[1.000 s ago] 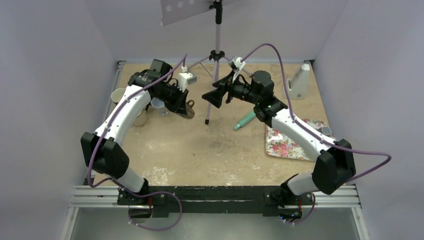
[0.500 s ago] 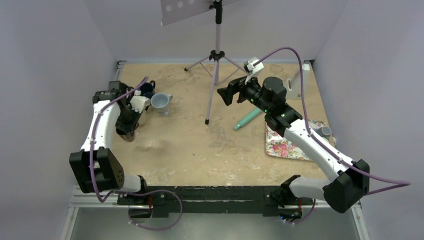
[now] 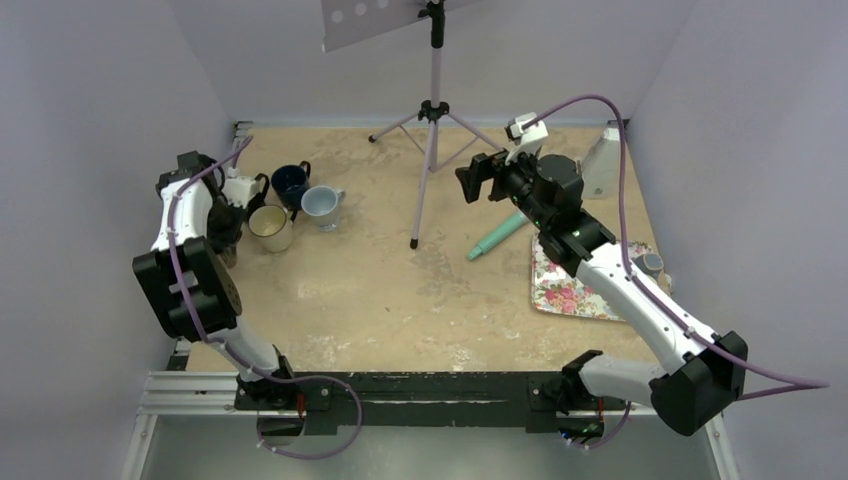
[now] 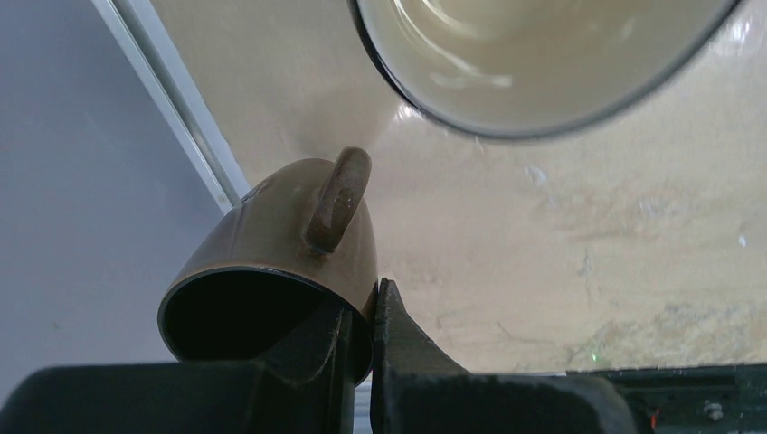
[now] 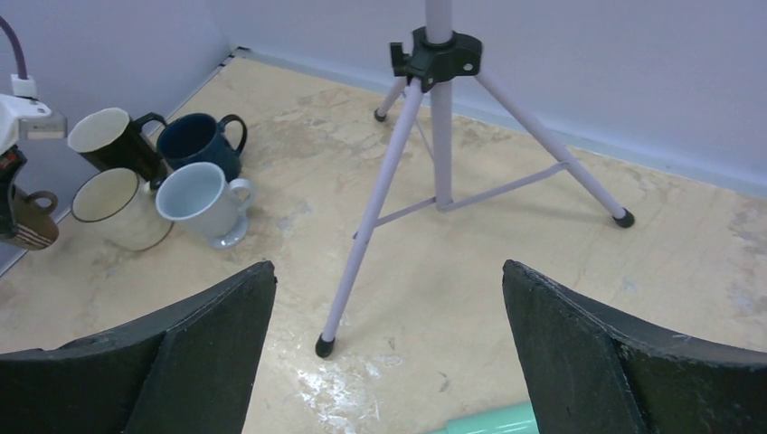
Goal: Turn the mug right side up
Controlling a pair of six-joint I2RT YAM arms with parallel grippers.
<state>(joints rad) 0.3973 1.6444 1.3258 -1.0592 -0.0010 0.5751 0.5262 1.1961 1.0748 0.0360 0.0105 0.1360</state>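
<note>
Beside cream mug, left end effector grips brown mug.

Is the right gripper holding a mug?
No: the right gripper is wide open, and the tripod and part of a green tube show in the gap.

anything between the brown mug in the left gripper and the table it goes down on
Nothing visible: the glossy brown ceramic mug, pinched by the left gripper, has bare table beside it; a cream ceramic mug stands close.
</note>
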